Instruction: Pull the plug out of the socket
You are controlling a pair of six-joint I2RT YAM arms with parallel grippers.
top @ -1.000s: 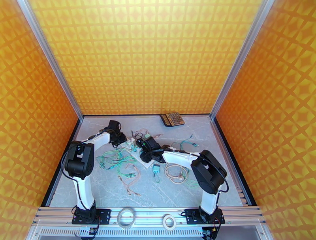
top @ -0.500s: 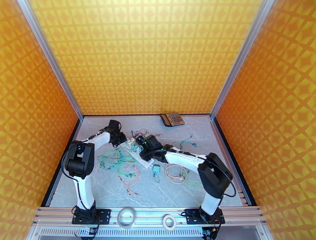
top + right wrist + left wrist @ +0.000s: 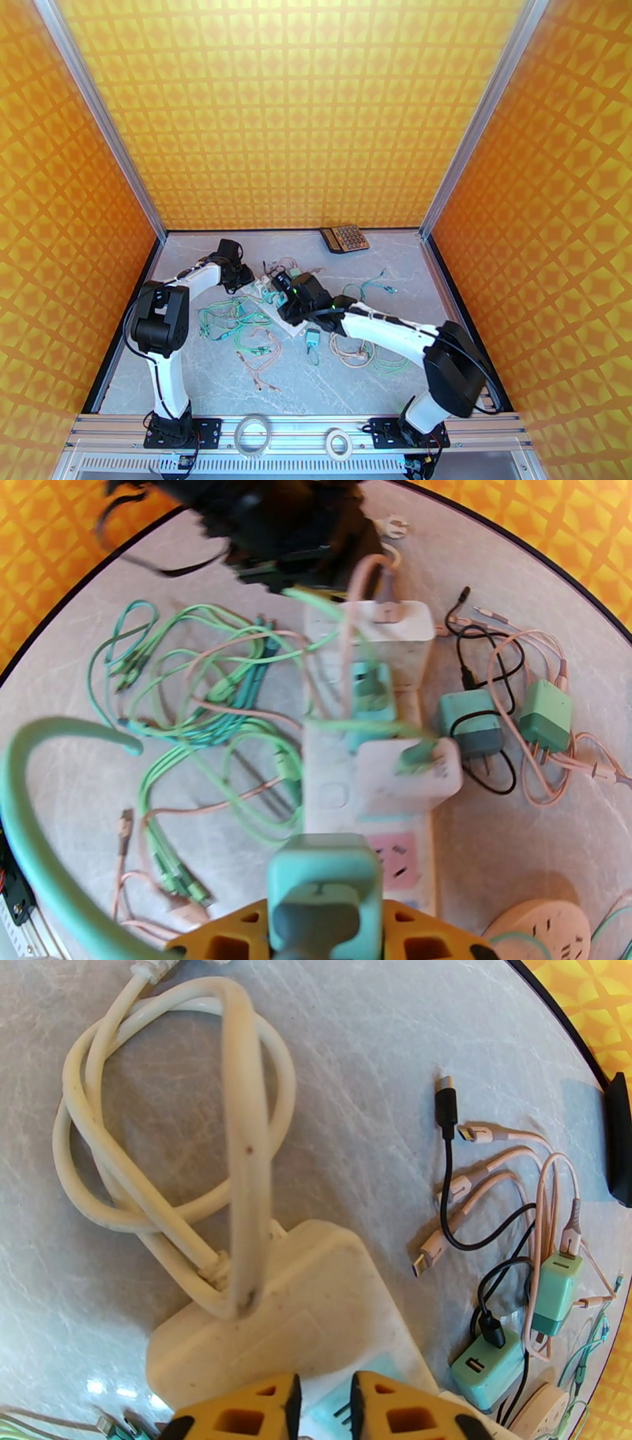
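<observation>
**Power strip** (image 3: pixel 330 794): long white plastic bar, smooth with rounded corners, lying flat on the marbled grey tabletop (image 3: pixel 355 1078).

**Mint-green plug** (image 3: pixel 324 890): boxy matte body with softened edges. It is clamped in the right hand (image 3: pixel 325 928) between yellow jaws, above a pink socket face at one end of the strip. Its prongs are hidden.

**Left hand** (image 3: pixel 324 1402): yellow jaws stand narrowly apart at the strip's cord end, beside the looped white rubbery cord (image 3: pixel 237 1141). Whether it grips anything cannot be told.
</observation>
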